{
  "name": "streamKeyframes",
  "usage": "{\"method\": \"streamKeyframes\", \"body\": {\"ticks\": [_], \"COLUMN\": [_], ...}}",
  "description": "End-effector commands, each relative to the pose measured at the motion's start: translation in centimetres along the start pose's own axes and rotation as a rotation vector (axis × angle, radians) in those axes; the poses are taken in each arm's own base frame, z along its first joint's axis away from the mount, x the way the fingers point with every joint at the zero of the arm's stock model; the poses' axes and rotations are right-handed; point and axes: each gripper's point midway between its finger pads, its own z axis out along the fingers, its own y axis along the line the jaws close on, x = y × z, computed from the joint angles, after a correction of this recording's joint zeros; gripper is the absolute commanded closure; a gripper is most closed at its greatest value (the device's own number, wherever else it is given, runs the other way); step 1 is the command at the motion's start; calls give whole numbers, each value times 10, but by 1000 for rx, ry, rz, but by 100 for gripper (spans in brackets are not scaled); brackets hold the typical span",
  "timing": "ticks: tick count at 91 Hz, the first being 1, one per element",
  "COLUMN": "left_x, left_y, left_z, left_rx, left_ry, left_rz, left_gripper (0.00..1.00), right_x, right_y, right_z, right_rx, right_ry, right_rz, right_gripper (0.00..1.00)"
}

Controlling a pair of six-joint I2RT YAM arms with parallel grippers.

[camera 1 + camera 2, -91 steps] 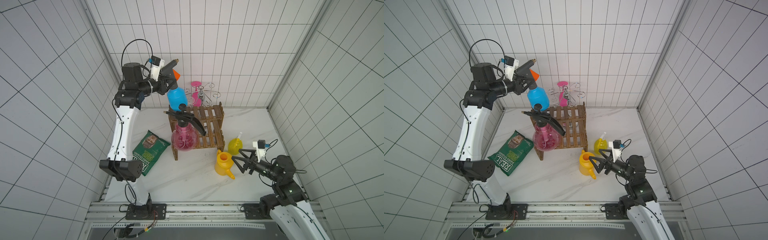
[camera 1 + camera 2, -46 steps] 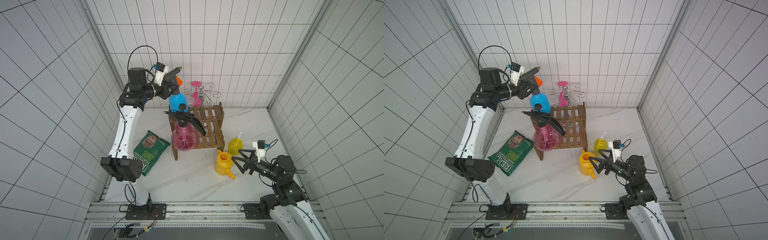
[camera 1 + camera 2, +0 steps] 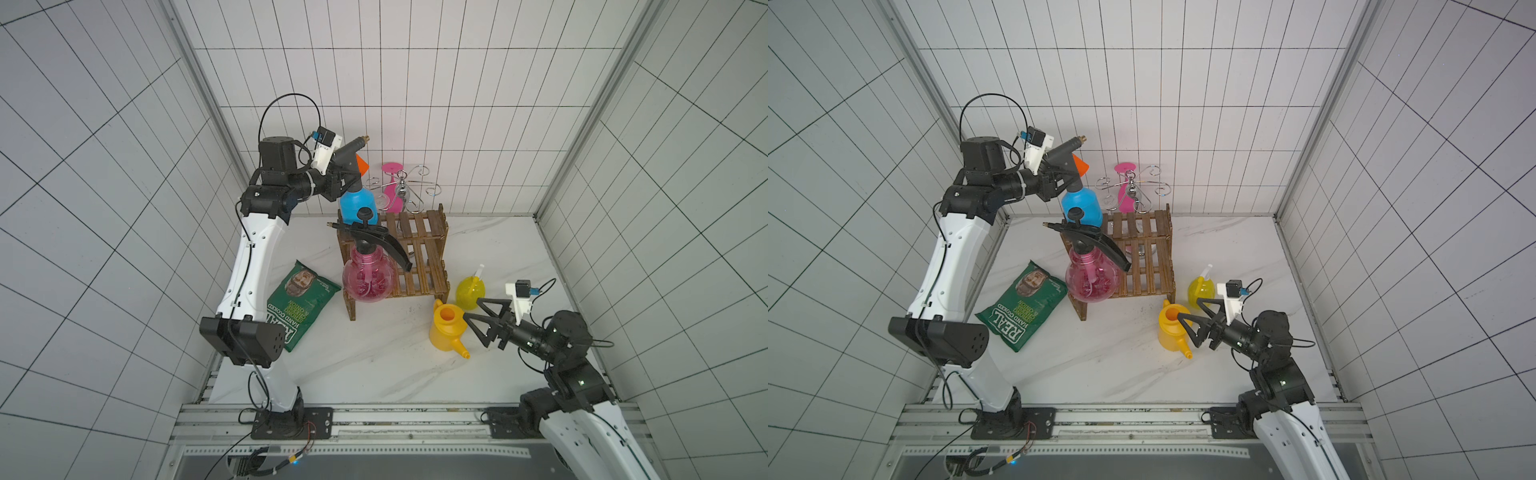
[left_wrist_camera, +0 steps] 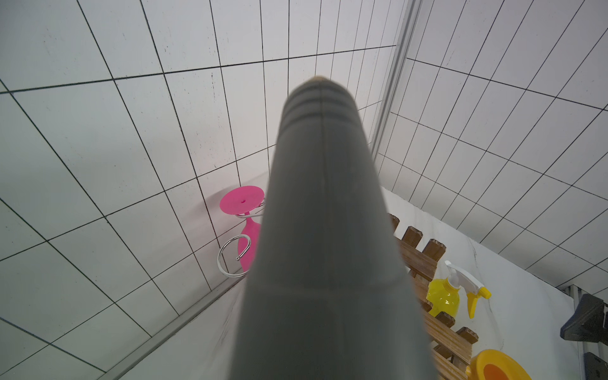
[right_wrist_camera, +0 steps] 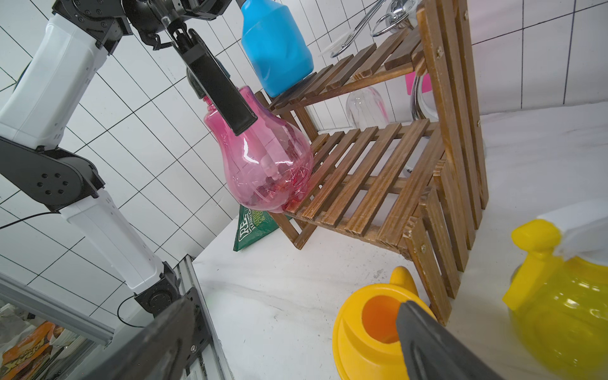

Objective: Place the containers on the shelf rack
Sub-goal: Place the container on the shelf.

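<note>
Placement of the blue sprayer (image 3: 357, 203) is the step in hand: the bottle stands on the back left corner of the shelf rack's (image 3: 424, 249) upper tier, and the left gripper (image 3: 347, 178) sits at its grey head. The jaws still clamp that head. The pink sprayer (image 3: 368, 278) rests on the lower tier's left end, its belly bulging past the frame. Two containers wait on the table (image 3: 374, 374) just beside the rack's right front leg: the yellow watering can (image 3: 446, 330) and, behind it, the yellow trigger bottle (image 3: 470, 293). The right gripper (image 3: 471, 309) hovers spread wide and empty, one fingertip over the can's mouth. The next move likely calls for the left arm to let go and lift clear without tipping the bottle, while the right closes on the can. The pink sprayer's black handle juts across the lower slats, narrowing the free room there. A green chip bag (image 3: 299, 303) lies left of the rack; a chrome wire stand (image 3: 401, 189) stands behind it.
</note>
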Motion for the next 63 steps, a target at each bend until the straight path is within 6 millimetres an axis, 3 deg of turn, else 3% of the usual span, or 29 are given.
{"method": "streamKeyframes", "body": {"ticks": [1,26,50,63], "left_x": [-17,-16,-26,-33], "left_y": [-11,-13,-13,-13], "left_z": [-12,-11,-19,-27], "left_rx": [-8,-18,-53,-62], "left_ry": [-41,-32,-56,-82], "left_rz": [57,72,74,60], "left_gripper": [61,51,30,2], "right_x": [-2,-2,-2,-2], "right_y": [1,2,2,3], "right_z": [-2,-2,-2,-2], "right_rx": [-11,-12,-15,-17], "right_ry": [-18,-18,-18,-18], "right_rz": [-9,-9,-10,-10], "right_gripper": [1,1,1,1]}}
